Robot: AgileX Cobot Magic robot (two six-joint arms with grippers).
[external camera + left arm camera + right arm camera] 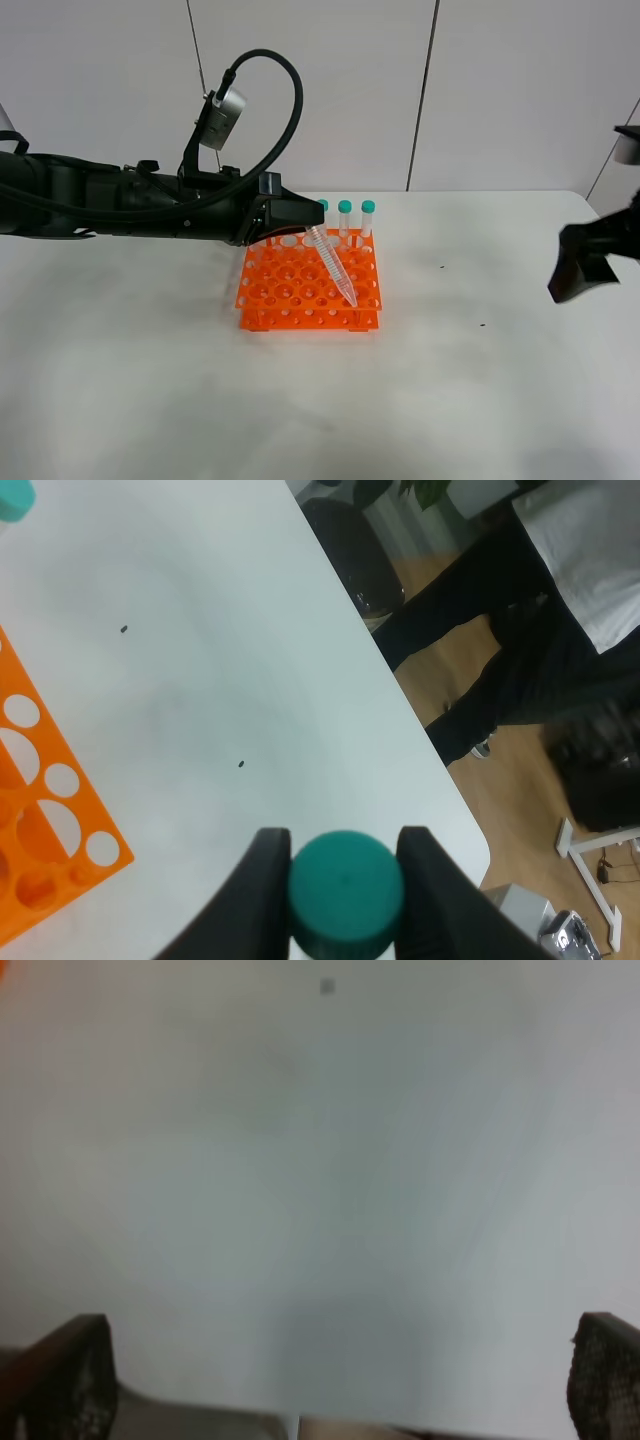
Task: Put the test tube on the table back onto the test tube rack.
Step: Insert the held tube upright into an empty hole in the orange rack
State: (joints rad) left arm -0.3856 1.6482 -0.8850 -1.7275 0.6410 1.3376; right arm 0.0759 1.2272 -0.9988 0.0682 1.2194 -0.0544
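Observation:
My left gripper (305, 222) is shut on the test tube (333, 262) at its teal cap end. The clear tube hangs tilted, its pointed tip down over the front right part of the orange test tube rack (290, 292). In the left wrist view the teal cap (346, 892) sits clamped between the two black fingers (257, 892), with a corner of the rack (40, 820) beside it. Other teal-capped tubes (345, 218) stand upright in the rack's back row. My right gripper (583, 266) is open and empty above the table (480, 400) at the far right.
A person in dark trousers (500, 660) stands on the wooden floor past the table's edge (420, 720). Small dark specks (441, 267) lie on the white tabletop right of the rack.

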